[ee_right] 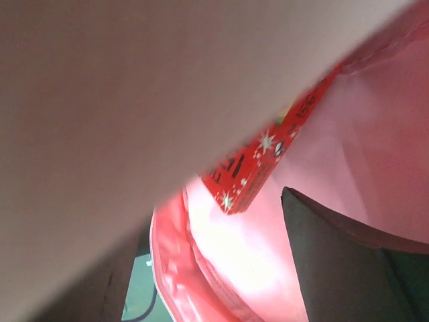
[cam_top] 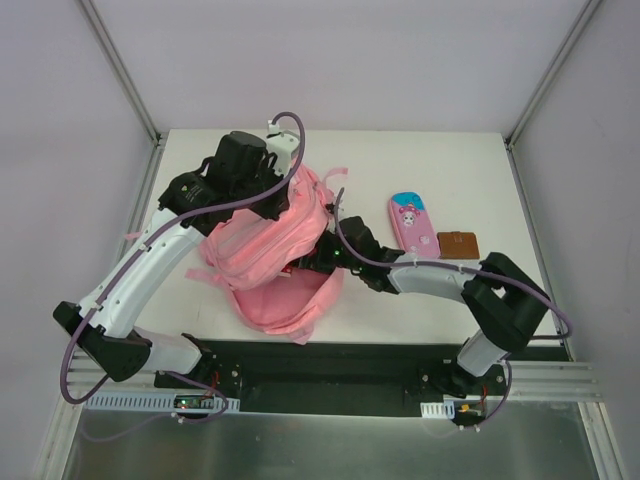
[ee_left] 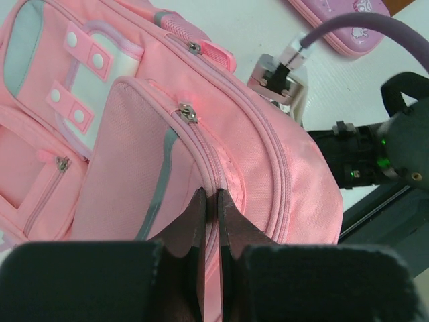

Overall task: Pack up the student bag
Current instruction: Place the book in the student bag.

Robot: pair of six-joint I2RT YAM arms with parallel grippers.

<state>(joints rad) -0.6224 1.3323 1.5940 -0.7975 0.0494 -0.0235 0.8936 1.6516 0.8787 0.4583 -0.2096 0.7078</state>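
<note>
The large pink fabric student bag (cam_top: 285, 300) lies mid-table, at nine o'clock from the small pink cartoon-printed pencil case (cam_top: 413, 222), its zip edge clamped by the left gripper (ee_left: 210, 196), seemingly to hold the mouth agape while the right gripper (cam_top: 312, 262), fingers apart, reaches inside beside a flat red star-printed item (ee_right: 258, 161).

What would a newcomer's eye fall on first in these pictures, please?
The big pink student bag in the middle of the table, its zip edge pinched by the left gripper. The right gripper reaches into its open mouth, where a red printed item lies. A small pink pencil case lies to the right.
</note>
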